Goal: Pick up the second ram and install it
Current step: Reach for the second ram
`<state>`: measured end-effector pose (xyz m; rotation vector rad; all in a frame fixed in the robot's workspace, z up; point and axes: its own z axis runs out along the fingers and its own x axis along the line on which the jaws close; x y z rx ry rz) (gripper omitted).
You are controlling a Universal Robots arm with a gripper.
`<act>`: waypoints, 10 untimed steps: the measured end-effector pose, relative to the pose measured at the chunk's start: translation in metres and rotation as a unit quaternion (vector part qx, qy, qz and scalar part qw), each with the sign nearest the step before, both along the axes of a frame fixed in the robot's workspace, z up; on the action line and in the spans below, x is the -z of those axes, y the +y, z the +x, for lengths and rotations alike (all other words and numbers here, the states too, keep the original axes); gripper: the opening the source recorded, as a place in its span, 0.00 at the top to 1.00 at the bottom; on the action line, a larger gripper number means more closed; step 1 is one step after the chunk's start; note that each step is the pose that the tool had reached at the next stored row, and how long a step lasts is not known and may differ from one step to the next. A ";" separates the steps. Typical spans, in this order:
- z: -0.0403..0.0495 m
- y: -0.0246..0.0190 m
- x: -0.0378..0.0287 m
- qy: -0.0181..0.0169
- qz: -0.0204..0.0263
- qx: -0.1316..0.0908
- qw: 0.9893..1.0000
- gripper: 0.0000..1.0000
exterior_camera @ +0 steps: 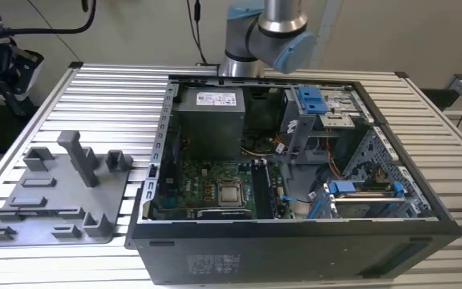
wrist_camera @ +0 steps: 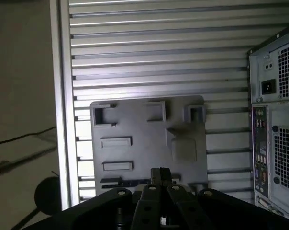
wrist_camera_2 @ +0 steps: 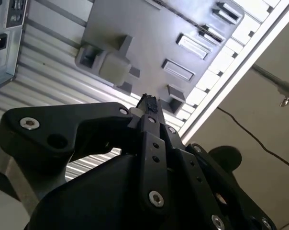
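The gripper (wrist_camera: 160, 173) is hovering, clenched and empty, above the grey tray (wrist_camera: 144, 127). The tray is lying near an edge of the table (wrist_camera: 159, 57).

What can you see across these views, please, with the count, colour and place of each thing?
table: one, silver, slatted, under everything.
case: one, black, side open with the boards showing, on the table at the exterior view's right.
tray: one, grey, with upright blocks, on the table at the exterior view's left of the case.
dark strip: one, in the tray's long slot; possibly the ram, I cannot tell.
arm: one, silver and grey, behind the case.
pincer: one, black, shut, above the tray.
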<state>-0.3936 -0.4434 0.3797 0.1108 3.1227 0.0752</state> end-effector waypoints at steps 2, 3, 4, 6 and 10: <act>0.0003 -0.0063 0.0006 0.000 0.000 0.000 1.000 0.89; 0.0004 -0.0092 0.0009 0.000 0.000 0.000 1.000 0.89; 0.0005 -0.0123 0.0013 0.000 0.000 0.000 1.000 0.89; 0.0006 -0.0181 0.0019 0.000 0.000 0.000 1.000 0.89; 0.0006 -0.0278 0.0030 0.000 0.000 0.000 1.000 0.89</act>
